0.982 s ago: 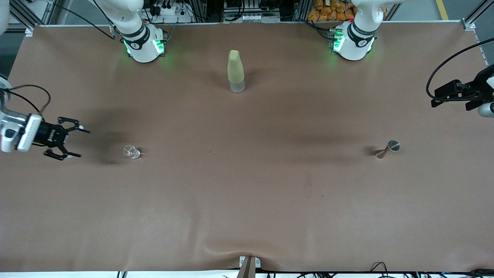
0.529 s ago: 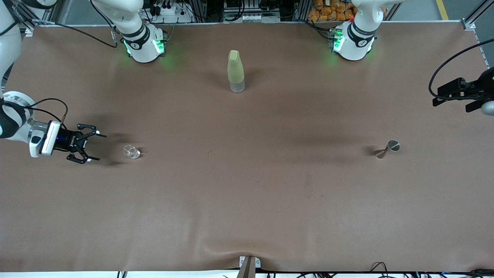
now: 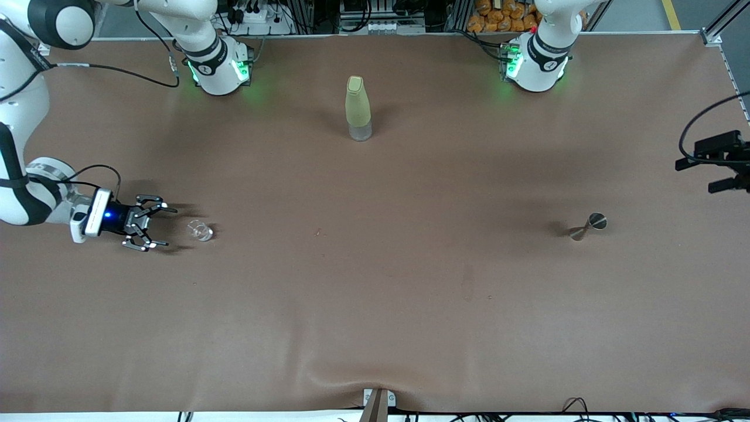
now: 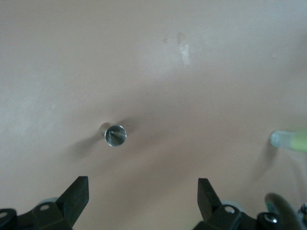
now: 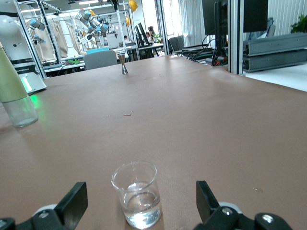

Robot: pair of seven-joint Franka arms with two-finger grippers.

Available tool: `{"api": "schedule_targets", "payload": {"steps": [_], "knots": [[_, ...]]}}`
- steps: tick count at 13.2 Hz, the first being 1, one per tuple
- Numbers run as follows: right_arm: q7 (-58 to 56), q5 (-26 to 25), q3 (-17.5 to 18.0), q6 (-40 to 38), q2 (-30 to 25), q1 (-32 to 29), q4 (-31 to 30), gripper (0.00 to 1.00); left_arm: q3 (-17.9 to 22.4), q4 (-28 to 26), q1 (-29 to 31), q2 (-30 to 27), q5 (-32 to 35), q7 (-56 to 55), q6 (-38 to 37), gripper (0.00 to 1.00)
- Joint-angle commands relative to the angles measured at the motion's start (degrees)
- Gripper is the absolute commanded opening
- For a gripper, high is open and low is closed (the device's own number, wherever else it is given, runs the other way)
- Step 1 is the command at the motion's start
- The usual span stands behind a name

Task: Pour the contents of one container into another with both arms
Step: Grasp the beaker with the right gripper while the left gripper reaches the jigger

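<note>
The tiny clear glass cup [image 3: 200, 230] [image 5: 136, 194] stands upright at the right arm's end of the table with a little clear liquid in it. My right gripper [image 3: 157, 227] [image 5: 140, 191] is low over the table, open and level with the cup. The cup stands just ahead of the fingertips, untouched. The small metal hourglass cup [image 3: 587, 226] [image 4: 115, 135] [image 5: 123, 65] stands at the left arm's end. High over the table's end edge, my left gripper [image 3: 697, 174] [image 4: 142, 191] hangs open and empty, away from the metal cup.
A tall pale yellow-green bottle [image 3: 358, 108] [image 4: 290, 140] [image 5: 12, 91] stands mid-table near the arm bases. The brown table cover [image 3: 375, 305] has a raised wrinkle at its edge nearest the front camera.
My right gripper has dropped lower and moved in toward the glass cup. The left gripper has drifted outward toward the table's end edge. Both cups and the bottle have stayed put.
</note>
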Motion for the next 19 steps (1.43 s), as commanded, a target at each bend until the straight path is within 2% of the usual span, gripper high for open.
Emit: {"api": "schedule_targets", "payload": {"steps": [1, 7, 11, 12, 16, 19], "knots": [[-2.33, 1.75, 1.06, -1.36, 3.5, -1.26, 1.88, 1.0, -0.54, 0.77, 3.3, 4.75, -4.38, 11.55, 0.0, 1.0], [-4.43, 3.07, 2.91, -1.36, 7.89, -0.11, 4.06, 1.0, -0.54, 0.25, 7.61, 16.69, -15.44, 43.79, -0.26, 1.0], [-4.79, 3.51, 3.96, -1.27, 8.51, -0.02, 4.69, 1.0, -0.54, 0.51, 9.11, 24.61, -20.11, 64.71, -0.44, 1.0], [-4.79, 3.51, 4.05, -1.18, 8.6, -0.02, 4.69, 0.96, -0.54, 0.51, 9.11, 26.11, -21.17, 69.2, -0.44, 1.0], [-6.72, 3.86, 5.02, -1.27, 9.48, -0.02, 5.13, 0.96, -0.54, -0.1, 9.2, 30.77, -24.15, 85.02, -0.35, 1.0], [-6.81, 3.77, 4.93, -1.27, 9.48, -0.11, 5.13, 0.96, -0.54, 0.07, 10.16, 34.29, -24.6, 90.24, -0.09, 1.0]]}}
